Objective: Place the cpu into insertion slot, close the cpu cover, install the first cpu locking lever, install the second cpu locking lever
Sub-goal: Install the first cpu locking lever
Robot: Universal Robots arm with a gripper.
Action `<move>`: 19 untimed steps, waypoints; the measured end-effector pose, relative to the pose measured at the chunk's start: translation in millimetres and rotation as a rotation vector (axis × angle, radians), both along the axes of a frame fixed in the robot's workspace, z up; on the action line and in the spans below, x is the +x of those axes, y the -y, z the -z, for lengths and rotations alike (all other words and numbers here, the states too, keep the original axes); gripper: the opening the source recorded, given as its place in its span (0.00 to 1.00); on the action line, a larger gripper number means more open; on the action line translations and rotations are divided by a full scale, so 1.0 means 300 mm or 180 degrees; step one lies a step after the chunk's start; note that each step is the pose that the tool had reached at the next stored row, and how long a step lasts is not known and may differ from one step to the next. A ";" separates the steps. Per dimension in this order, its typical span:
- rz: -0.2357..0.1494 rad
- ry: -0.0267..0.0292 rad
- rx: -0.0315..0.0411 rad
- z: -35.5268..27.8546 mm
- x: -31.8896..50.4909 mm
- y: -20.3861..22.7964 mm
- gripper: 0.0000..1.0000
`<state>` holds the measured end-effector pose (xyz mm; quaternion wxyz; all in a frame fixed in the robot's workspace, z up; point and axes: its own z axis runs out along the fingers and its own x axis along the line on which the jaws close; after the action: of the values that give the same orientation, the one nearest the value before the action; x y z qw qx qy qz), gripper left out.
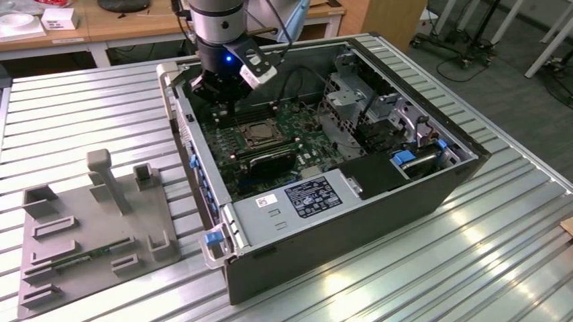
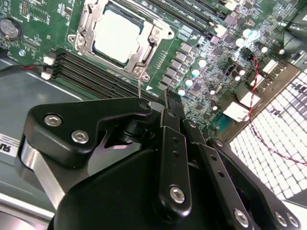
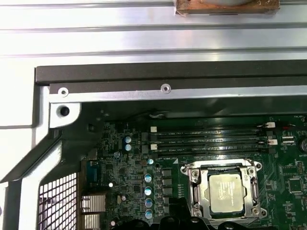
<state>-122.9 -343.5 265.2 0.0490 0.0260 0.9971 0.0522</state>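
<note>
On one motherboard (image 3: 120,167), one cpu (image 3: 226,188) sits framed by one cpu cover (image 3: 195,188). One pincer (image 2: 169,103) hovers nearby; its grip is shut and empty.

Table (image 1: 80,100): case (image 1: 358,221) on it; fixture (image 1: 90,228) at case's 8 o'clock, exterior view. Board (image 1: 300,124) in case. Slot (image 3: 194,178) on board; cpu (image 3: 228,188) in slot; cover (image 3: 223,168) around cpu. Gripper (image 1: 221,104) above board, at cpu's 11 o'clock.
</note>
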 end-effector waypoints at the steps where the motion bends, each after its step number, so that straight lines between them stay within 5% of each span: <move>1: 0.0000 0.0000 0.0000 0.000 0.000 0.000 0.11; 4: 0.0000 0.0001 0.0007 0.000 -0.001 0.000 0.11; 9: 0.0000 0.0000 0.0147 0.000 -0.001 0.001 0.11; 11: 0.0000 0.0000 0.0181 0.000 -0.001 0.001 0.11; 19: 0.0000 0.0001 0.0220 0.005 -0.013 0.001 0.11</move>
<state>-126.8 -343.7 263.7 0.0482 0.0277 0.9947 0.0866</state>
